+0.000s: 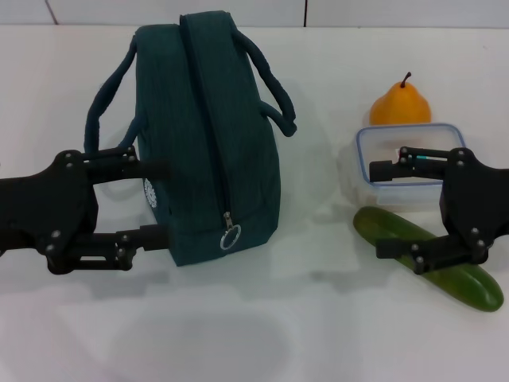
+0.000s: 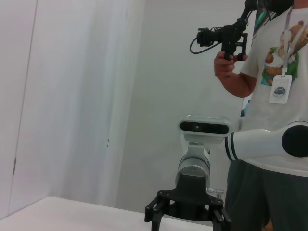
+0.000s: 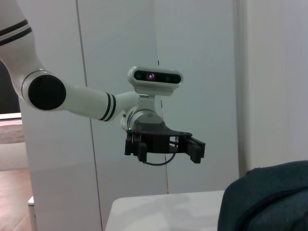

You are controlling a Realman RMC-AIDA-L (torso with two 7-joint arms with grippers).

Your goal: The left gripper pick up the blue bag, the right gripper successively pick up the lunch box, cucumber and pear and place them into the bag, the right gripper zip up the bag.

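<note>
Your blue bag (image 1: pixel 208 135) stands upright on the white bench (image 1: pixel 262 326), toward its far edge and left of centre, zipper closed with the ring pull (image 1: pixel 230 237) hanging at the near end. A small round white logo (image 1: pixel 149 193) shows on its left side; you cannot read it.

The left claw (image 1: pixel 147 202) sits at that side with its fingers spread wide, tips in the air clear of the fabric, gripping nothing. The right claw (image 1: pixel 386 208) is also spread open, one finger over the lunch box (image 1: pixel 406 159), the other over the cucumber (image 1: pixel 433 258), which lies slanted toward the bench's right edge. The pear (image 1: pixel 400 103) stands just behind the lunch box.

Only the head view shows you all these items. The right wrist view gives you the left claw from the front and a corner of the bag. The left wrist view shows the right claw from the front and a person (image 2: pixel 269 91) behind it holding a camera rig (image 2: pixel 221 36), with a badge (image 2: pixel 280 88) whose print is unreadable.
</note>
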